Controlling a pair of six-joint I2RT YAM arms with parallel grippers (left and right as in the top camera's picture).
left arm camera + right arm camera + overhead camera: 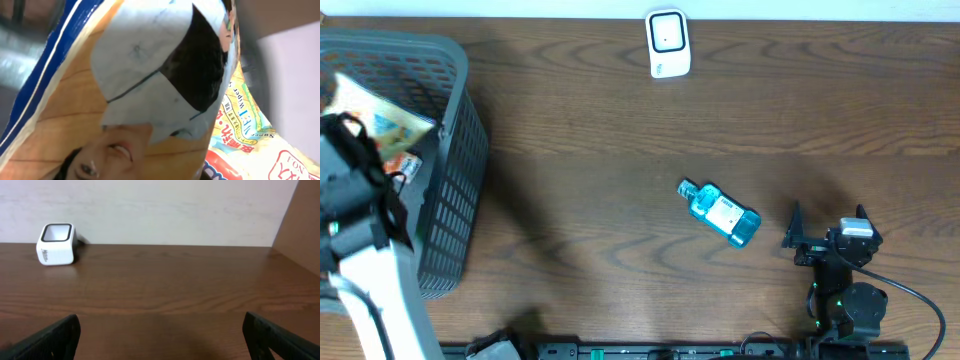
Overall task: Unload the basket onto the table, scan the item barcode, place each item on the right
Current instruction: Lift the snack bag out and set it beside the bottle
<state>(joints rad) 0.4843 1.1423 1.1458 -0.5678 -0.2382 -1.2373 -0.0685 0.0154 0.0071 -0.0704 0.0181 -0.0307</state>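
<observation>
Glossy packet [150, 90] — slatted plastic basket [455, 200]

1. Overhead: looks straight down on the bench [620, 120] from far up, scanner [668, 43] at top centre.
2. Left wrist: jammed right up against a printed packet [125, 100], which fills the frame.
3. Right wrist: low, looking level across the bench; same scanner sits upper left.

Reading the overhead view from the middle of the table [580, 120], I have the scanner [668, 44] at twelve o'clock by the far edge. The basket [455, 160] is at nine o'clock, with packets [382, 125] in it. The bottle [720, 212] lies on its side just off centre toward four o'clock. The right gripper [828, 225] sits at the bottle's three o'clock, apart from it.
</observation>
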